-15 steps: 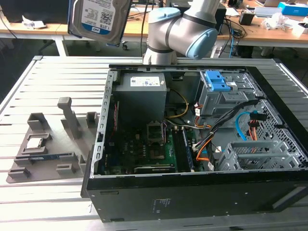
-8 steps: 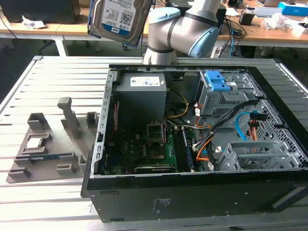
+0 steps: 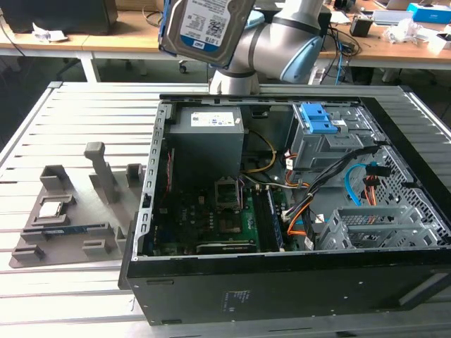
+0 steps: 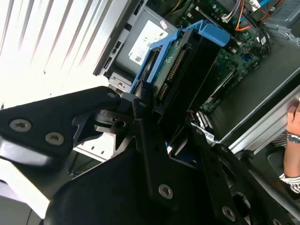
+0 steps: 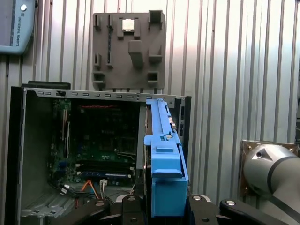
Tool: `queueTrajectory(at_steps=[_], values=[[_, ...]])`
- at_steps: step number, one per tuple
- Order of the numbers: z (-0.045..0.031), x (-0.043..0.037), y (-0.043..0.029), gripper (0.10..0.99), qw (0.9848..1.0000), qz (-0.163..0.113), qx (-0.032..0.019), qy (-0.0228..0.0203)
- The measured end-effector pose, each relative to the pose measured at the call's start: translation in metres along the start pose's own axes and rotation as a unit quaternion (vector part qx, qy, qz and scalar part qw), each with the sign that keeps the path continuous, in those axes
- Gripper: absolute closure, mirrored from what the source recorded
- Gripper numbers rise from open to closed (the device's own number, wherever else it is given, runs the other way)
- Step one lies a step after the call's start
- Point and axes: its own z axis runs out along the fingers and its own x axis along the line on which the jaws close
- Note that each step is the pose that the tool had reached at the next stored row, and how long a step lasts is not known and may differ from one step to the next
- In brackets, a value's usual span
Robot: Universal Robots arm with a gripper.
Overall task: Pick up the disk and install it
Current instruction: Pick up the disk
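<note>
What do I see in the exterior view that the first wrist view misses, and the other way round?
Exterior view: the disk's white-and-blue label, plus the blue latch on the grey bay. First wrist view: the disk edge-on, its blue carrier clamped in the tool. Both: the open computer case, its motherboard and the grey parts tray beside it.

A white-and-blue label covers the flat rectangular silver metal disk (image 3: 206,24). A white sticker sits on the grey metal power supply box (image 3: 209,120). Small dark lettering edges the pale blue teach pendant (image 5: 16,23). None of the disk label's fine print can be read.
</note>
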Motion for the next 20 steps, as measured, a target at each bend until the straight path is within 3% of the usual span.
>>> queueTrajectory(at_steps=[4, 6, 9, 13, 18, 20], values=[[-0.0002, 0.0009, -0.0168, 0.722, 1.0, 0.0, 0.0, 0.0], [-0.0005, 0.0019, -0.034, 0.722, 1.0, 0.0, 0.0, 0.0001], [-0.0006, 0.0028, -0.0514, 0.722, 1.0, 0.0, 0.0, 0.0], [-0.0011, 0.0049, -0.0906, 0.722, 1.0, 0.0, 0.0, 0.0], [-0.0016, 0.0069, -0.1272, 0.722, 1.0, 0.0, 0.0, 0.0], [-0.0018, 0.0079, -0.1449, 0.722, 1.0, 0.0, 0.0, 0.0]])
